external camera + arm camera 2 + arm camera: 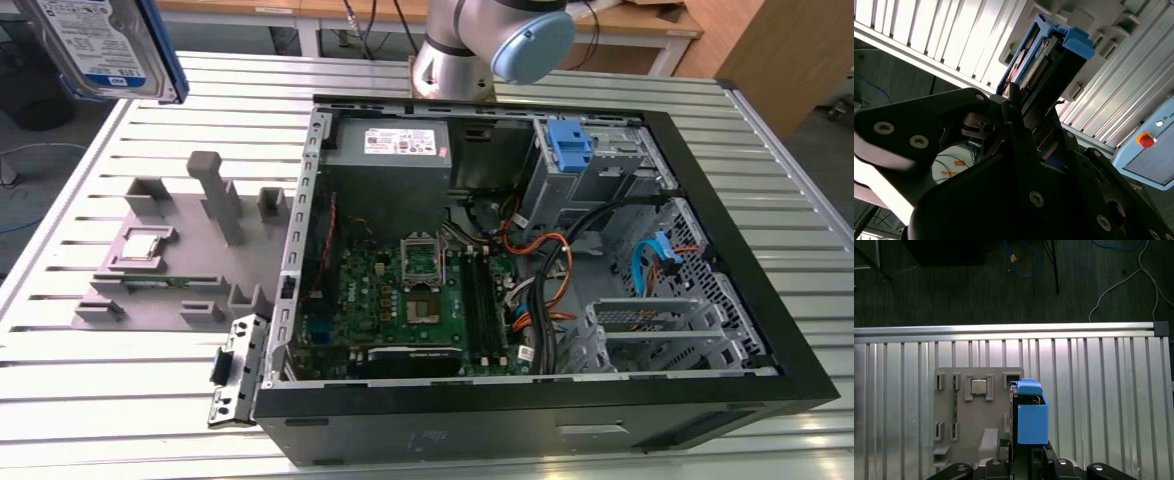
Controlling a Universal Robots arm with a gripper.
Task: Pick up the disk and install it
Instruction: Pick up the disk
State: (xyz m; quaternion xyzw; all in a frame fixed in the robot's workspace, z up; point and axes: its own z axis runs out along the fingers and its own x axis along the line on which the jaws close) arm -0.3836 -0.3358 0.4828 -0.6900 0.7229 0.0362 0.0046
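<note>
Looking across a slatted metal table, lying open on it a computer case, sitting beside the case a grey fixture block, gripper clamping the disk, holding it aloft over the fixture, apart from the case.

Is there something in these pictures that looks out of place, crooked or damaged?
Nothing looks damaged or spilled. The disk hangs tilted in the gripper, off the table; a metal bracket juts askew from the computer case.
</note>
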